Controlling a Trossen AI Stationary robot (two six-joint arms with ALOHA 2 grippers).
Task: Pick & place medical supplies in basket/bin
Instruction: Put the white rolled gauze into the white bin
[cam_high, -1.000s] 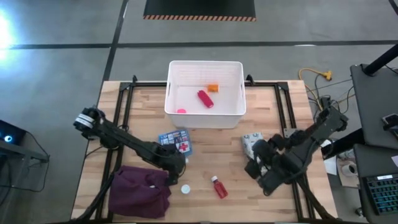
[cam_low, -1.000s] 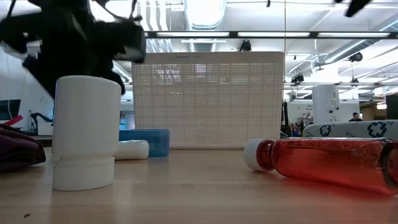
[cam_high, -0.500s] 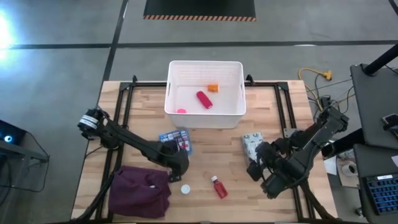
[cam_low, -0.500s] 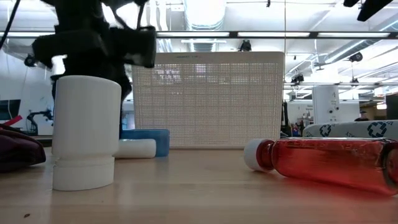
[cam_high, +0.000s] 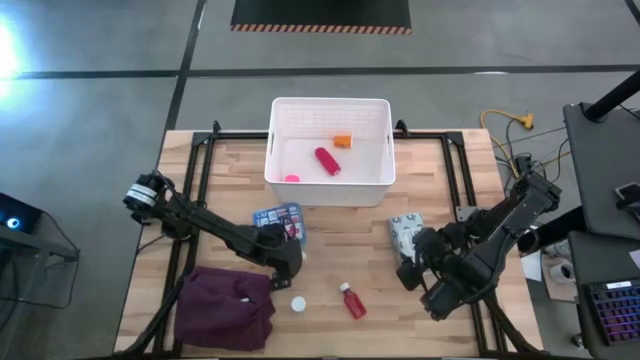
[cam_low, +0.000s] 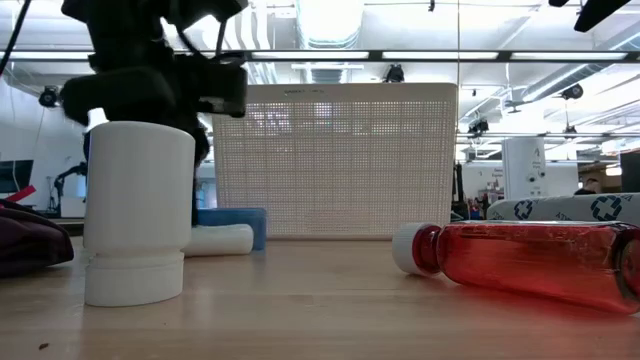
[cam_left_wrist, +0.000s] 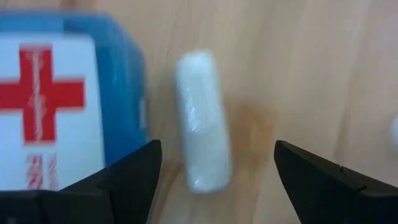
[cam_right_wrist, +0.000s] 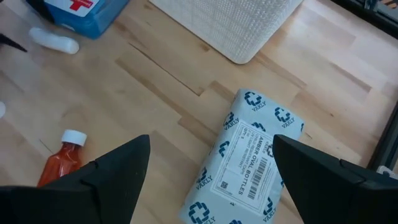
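My left gripper (cam_left_wrist: 217, 152) is open and points down over a small white roll (cam_left_wrist: 201, 121). Its fingers stand on either side of the roll without touching it. The roll lies on the table beside the blue first-aid box (cam_left_wrist: 50, 112) with the red cross. In the high view the left gripper (cam_high: 292, 258) hides the roll, just near of the box (cam_high: 279, 221). My right gripper (cam_right_wrist: 211, 143) is open above the pale patterned packet (cam_right_wrist: 249, 168), which lies flat on the right (cam_high: 405, 232). The white basket (cam_high: 330, 190) holds a red bottle (cam_high: 327, 160) and small orange and pink pieces.
A red bottle (cam_high: 351, 299) lies on its side near the table's near edge, with a small white container (cam_high: 298, 303) standing to its left. The maroon cloth (cam_high: 225, 305) is bunched at the near left. Bare wood lies between the box and the packet.
My left gripper has shifted a little toward the table's right and settled over the white roll beside the blue box.
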